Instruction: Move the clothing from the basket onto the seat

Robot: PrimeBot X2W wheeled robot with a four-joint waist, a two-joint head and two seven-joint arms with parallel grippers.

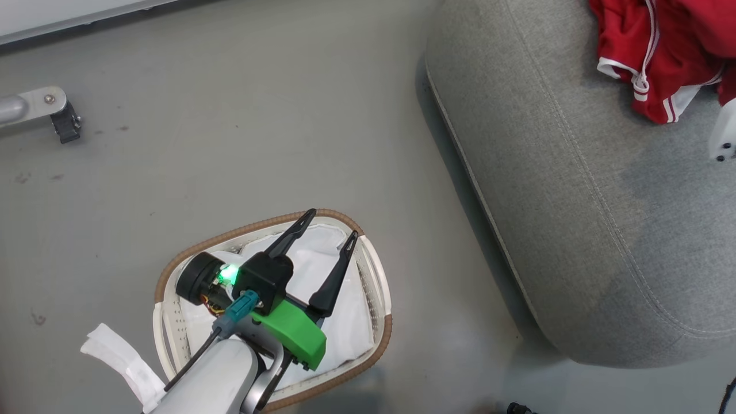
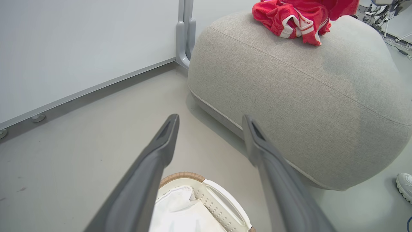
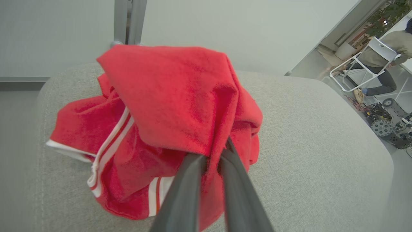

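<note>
Bright red clothing (image 1: 650,52) with white stripes lies bunched on the grey seat (image 1: 575,201), far from its near edge. In the right wrist view my right gripper (image 3: 215,156) is shut on a fold of the clothing (image 3: 180,106), lifting it a little above the seat (image 3: 322,145). My left gripper (image 1: 332,224) hangs open over the cream basket (image 1: 384,339), with nothing between its fingers. The left wrist view looks between the spread left gripper (image 2: 210,119) fingers at the basket (image 2: 225,209) below and the seat (image 2: 305,96) with the clothing (image 2: 296,16) beyond.
A plain white cloth sheet (image 1: 345,322) lines the basket. A white strip (image 1: 121,356) sticks out from my left arm by the basket's left. A caster leg (image 1: 57,115) stands far left. A shoe (image 2: 405,185) shows near the seat. A person (image 3: 383,54) sits on a chair far off.
</note>
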